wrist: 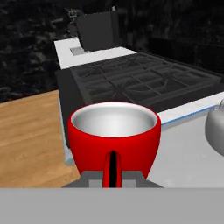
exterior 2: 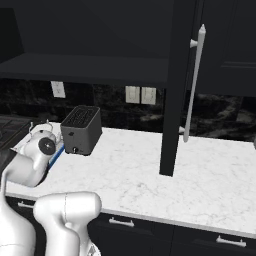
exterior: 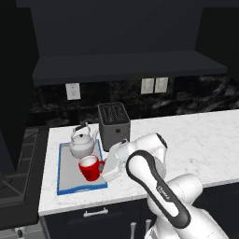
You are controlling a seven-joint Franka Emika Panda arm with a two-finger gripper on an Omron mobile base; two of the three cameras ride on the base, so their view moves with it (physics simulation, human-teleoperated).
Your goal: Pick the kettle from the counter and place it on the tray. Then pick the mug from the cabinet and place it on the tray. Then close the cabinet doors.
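Left base view: arm folds low and forward-left over the counter (exterior: pixel 186 135), wrist down at the tray (exterior: pixel 65 179). Gripper (exterior: pixel 103 167) sits against the mug (exterior: pixel 90 168), which is held upright just above the tray's front half; kettle (exterior: pixel 82 142) stands behind it on the tray, toaster (exterior: pixel 114 125) just beside the tray's back right corner. Right base view: wrist reaches left past the toaster (exterior 2: pixel 81 129); one cabinet door (exterior 2: pixel 175 85) stands open, handle (exterior 2: pixel 194 82) facing out. Hand view: mug (wrist: pixel 113 135) dead ahead, its handle (wrist: pixel 113 168) pinched between the closed fingers, kettle (wrist: pixel 215 131) at right, stove (wrist: pixel 140 81) beyond.
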